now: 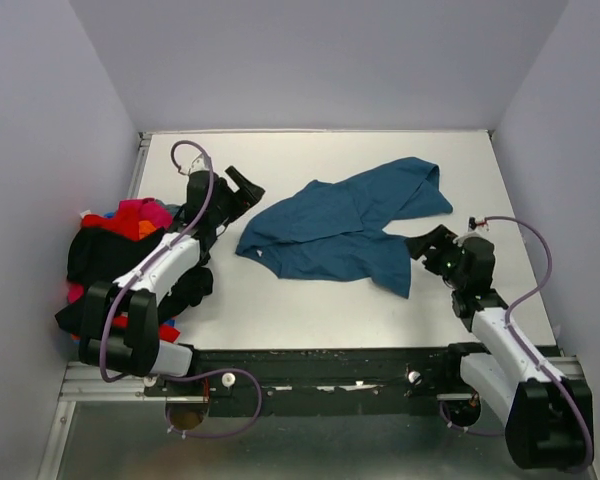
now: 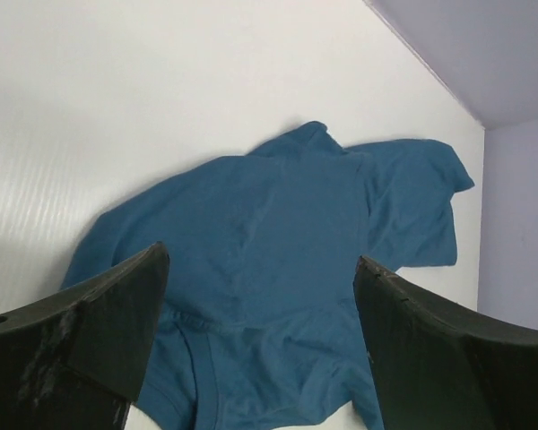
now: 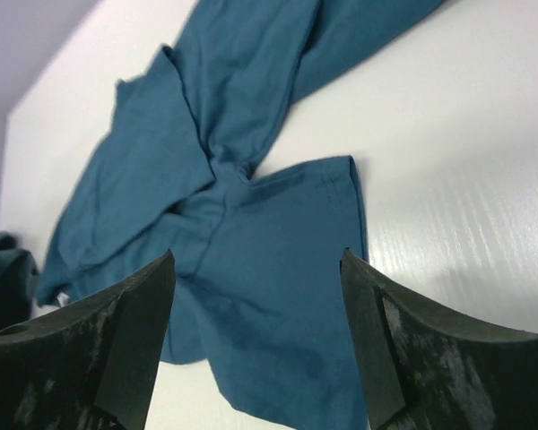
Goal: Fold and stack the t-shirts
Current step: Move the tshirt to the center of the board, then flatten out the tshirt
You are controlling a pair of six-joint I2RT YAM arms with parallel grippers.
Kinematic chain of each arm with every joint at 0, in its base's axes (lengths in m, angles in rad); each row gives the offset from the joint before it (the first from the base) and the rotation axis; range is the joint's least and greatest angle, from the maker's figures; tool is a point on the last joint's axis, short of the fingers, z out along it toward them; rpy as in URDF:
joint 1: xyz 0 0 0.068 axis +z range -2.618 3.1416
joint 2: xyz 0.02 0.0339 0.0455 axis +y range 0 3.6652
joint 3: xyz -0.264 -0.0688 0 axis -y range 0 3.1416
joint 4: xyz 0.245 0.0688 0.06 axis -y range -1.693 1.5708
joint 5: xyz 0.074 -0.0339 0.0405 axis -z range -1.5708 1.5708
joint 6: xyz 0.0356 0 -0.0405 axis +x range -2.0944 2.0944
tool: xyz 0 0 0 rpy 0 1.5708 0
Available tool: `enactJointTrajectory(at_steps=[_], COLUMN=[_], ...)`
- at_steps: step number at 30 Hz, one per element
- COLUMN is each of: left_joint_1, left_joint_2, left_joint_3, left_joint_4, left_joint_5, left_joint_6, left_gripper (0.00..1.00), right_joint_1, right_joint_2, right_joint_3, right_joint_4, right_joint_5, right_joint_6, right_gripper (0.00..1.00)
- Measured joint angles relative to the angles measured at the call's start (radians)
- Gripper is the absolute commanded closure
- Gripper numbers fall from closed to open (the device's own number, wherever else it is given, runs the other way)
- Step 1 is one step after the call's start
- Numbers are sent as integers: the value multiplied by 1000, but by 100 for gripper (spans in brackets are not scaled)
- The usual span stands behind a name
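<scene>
A pile (image 1: 120,245) of shirts is sitting at the near left edge of the desk (image 1: 310,300). The right fingers (image 3: 99,349) are hovering spread, empty, by the near right corner of the teal shirt (image 1: 340,225) lying crumpled mid-desk. The left fingers (image 2: 90,331) are gaping, empty, beside its left edge.

A plain teal-blue t-shirt (image 1: 340,230), a white surface (image 1: 300,305), and a heap of t-shirts (image 1: 110,245) in red, magenta, orange and black. The left end effector (image 1: 248,185) and right end effector (image 1: 425,242) are black.
</scene>
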Motion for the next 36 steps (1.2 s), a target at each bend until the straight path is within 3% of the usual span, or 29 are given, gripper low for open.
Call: enactJointTrajectory(at_steps=[3, 9, 12, 19, 24, 27, 29, 36], left_joint_1=[-36, -207, -224, -225, -286, -327, -344, -350], left_joint_2=[-8, -32, -3, 184, 225, 239, 261, 287], left_joint_3=[38, 43, 60, 172, 189, 200, 217, 158], left_joint_4=[-23, -109, -132, -153, -149, -141, -132, 33], left_joint_5=[-31, -193, -232, -254, -234, -201, -166, 63], left_joint_6=[56, 174, 210, 296, 384, 431, 457, 511], left_gripper=[1, 2, 5, 9, 9, 10, 10, 10], right_joint_1=[3, 68, 118, 154, 158, 159, 163, 168], right_joint_2=[121, 305, 338, 357, 346, 335, 331, 332], right_joint_3=[51, 155, 193, 272, 274, 269, 256, 220], right_joint_4=[-13, -77, -133, -306, -425, -463, -473, -500], right_joint_5=[-25, -3, 56, 211, 249, 245, 240, 229], right_joint_6=[-12, -25, -27, 13, 81, 112, 128, 150], right_gripper=[21, 21, 31, 32, 32, 42, 43, 47])
